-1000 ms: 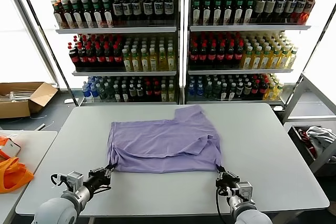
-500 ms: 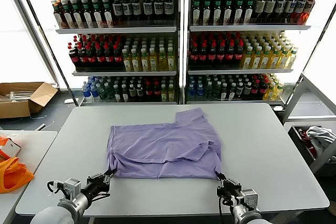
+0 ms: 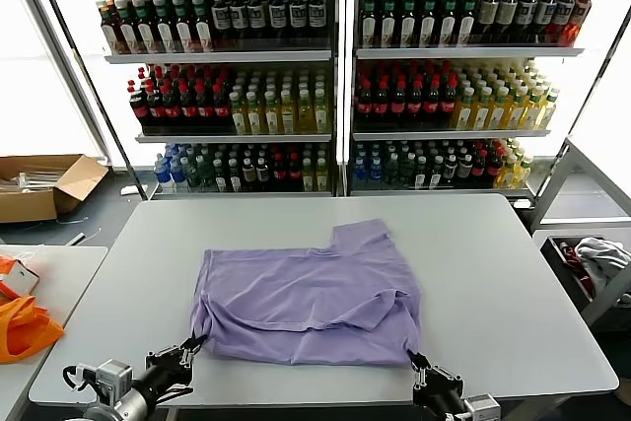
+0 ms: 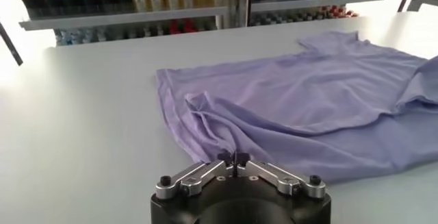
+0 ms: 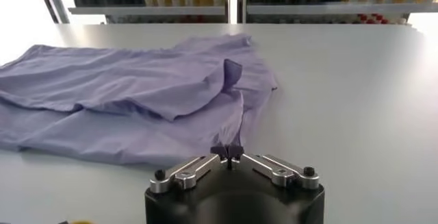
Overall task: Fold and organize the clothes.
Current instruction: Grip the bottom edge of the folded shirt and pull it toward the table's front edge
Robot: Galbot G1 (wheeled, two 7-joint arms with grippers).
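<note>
The lavender T-shirt [image 3: 311,288] lies folded over on the grey table [image 3: 493,273], plain side up, one sleeve pointing to the far side. My left gripper [image 3: 190,345] is shut on the shirt's near left corner at the table's front edge. My right gripper [image 3: 416,363] is shut on the near right corner. In the left wrist view the gripper [image 4: 233,157] pinches a bunched fold of the shirt [image 4: 301,102]. In the right wrist view the gripper [image 5: 226,153] pinches a thin tip of the shirt [image 5: 123,92].
Shelves of drink bottles [image 3: 335,76] stand behind the table. An orange bag [image 3: 22,327] lies on a side table at the left. A cardboard box [image 3: 39,184] sits on the floor at far left. A bin with cloth [image 3: 592,263] stands at the right.
Both grippers have pulled back toward me, dragging the shirt nearer the table's front edge. The shirt's near edge has moved with them and its folds have shifted.
</note>
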